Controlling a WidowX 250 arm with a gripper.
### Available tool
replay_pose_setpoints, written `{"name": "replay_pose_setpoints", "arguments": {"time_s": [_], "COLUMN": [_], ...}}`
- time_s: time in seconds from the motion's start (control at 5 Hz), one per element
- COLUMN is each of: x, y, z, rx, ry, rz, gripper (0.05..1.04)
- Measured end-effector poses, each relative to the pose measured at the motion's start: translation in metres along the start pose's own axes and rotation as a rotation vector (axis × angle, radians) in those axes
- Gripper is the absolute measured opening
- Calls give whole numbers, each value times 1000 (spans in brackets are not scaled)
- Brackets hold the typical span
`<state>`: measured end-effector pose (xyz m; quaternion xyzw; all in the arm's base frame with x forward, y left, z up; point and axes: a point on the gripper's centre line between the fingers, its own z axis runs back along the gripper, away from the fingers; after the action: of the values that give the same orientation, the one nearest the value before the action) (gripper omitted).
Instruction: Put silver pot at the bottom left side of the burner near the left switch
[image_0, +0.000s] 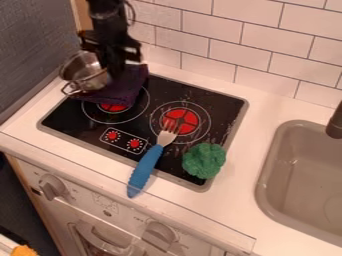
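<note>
The silver pot (85, 79) is at the upper left of the frame, by the back left corner of the black stove top (70, 121). It shows its open mouth and a loop handle that points toward the lower left. Its right side meets a dark purple cloth (127, 89) that covers part of the left burner (112, 108). Whether the pot rests on the cloth or is held up cannot be told.

The arm comes in from the top edge, and its black hand (115, 64) hangs over the cloth, just beside the pot's right side. How far the hand is open, and whether it has hold of the pot or the cloth, cannot be told.

Below the left burner are two red switches (112, 135), side by side. Near mid-frame, a fork (143, 170) lies at a slant with its tines over the right burner (180, 121); its blue handle crosses the stove's front edge onto the white bench (237, 212). Green broccoli (204, 161) sits to the right of the fork, at the stove's lower right corner. A gray sink (294, 172) is at the right edge of the frame, with a dark tap (336, 121) above it.
</note>
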<state>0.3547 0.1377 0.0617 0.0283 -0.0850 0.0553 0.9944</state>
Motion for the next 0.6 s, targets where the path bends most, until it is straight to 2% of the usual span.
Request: {"name": "replay_pose_setpoints", "arguments": {"time_s": [0.2,0.4,0.6], "x": [-23,-56,-81], "y": [-7,-18,-30], "z": [28,25,9], "rx": [-10,-27,-21], "ry": [-43,-3,63], "rz": [-11,-30,-62], "gripper": [74,74,74]}}
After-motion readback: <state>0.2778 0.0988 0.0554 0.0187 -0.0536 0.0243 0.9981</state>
